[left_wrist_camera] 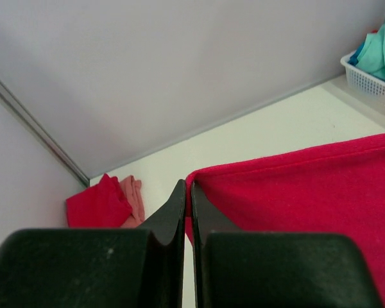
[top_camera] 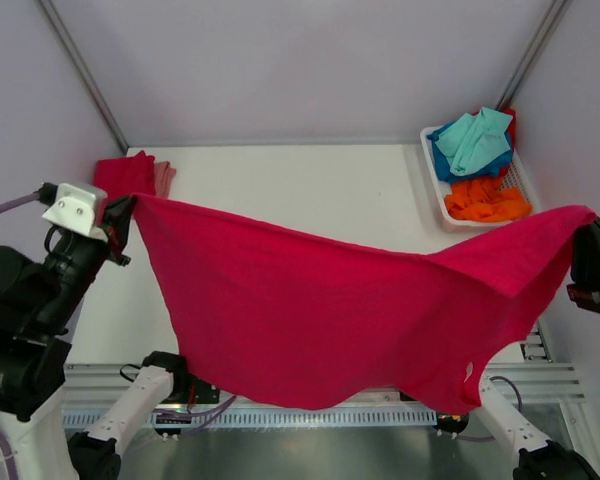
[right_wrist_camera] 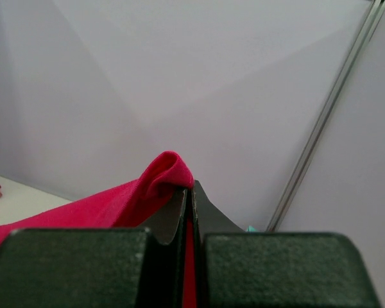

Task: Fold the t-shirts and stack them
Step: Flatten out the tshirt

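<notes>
A large crimson t-shirt (top_camera: 320,310) hangs stretched in the air between my two grippers, sagging toward the near edge. My left gripper (top_camera: 128,212) is shut on its left corner, seen in the left wrist view (left_wrist_camera: 187,192) with the cloth (left_wrist_camera: 295,192) running off to the right. My right gripper (top_camera: 583,225) is shut on the right corner; in the right wrist view (right_wrist_camera: 191,196) a fold of the shirt (right_wrist_camera: 160,176) bulges above the fingertips. A folded stack of a red and a pink shirt (top_camera: 132,174) lies at the table's back left, also in the left wrist view (left_wrist_camera: 106,204).
A white basket (top_camera: 435,185) at the back right holds a teal shirt (top_camera: 475,140), a blue one and an orange one (top_camera: 487,200). The basket (left_wrist_camera: 372,80) also shows in the left wrist view. White walls and metal posts enclose the table (top_camera: 310,185).
</notes>
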Available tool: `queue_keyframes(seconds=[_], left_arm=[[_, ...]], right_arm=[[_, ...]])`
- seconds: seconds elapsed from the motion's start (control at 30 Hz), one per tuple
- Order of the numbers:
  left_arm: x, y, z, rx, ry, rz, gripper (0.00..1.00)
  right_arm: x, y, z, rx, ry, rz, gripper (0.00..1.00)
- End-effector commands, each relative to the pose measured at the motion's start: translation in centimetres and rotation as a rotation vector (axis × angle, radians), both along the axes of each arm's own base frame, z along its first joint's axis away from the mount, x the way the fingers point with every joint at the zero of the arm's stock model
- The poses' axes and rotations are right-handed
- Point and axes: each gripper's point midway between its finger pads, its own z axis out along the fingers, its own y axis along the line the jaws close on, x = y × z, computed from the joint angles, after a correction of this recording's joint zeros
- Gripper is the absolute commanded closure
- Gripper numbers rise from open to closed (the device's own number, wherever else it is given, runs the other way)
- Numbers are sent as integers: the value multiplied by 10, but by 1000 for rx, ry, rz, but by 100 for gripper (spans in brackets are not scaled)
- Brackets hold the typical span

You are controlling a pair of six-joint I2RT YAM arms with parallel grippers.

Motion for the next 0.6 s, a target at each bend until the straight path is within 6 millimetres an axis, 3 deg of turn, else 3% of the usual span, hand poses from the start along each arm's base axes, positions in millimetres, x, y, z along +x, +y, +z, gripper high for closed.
queue_keyframes(seconds=[0.0,0.03,0.13,0.27,0.33,0.57], left_arm=[[41,-6,-19,33,73,9,100],[55,-8,-28,41,112,13,100],[78,-11,-40,51,145,25,100],[116,-13,-65,74,215,52,100],[136,-16,-82,90,258,54,100],[203,-31,-125,108,324,46,100]], right_arm=[[67,-6,-12,12,92,-124,97],[93,-1,-27,-18,144,-139,97],[127,3,-39,-39,183,-166,97],[190,15,-71,-92,277,-195,97],[210,21,-77,-114,286,-193,97],[291,40,-128,-199,384,-205,97]])
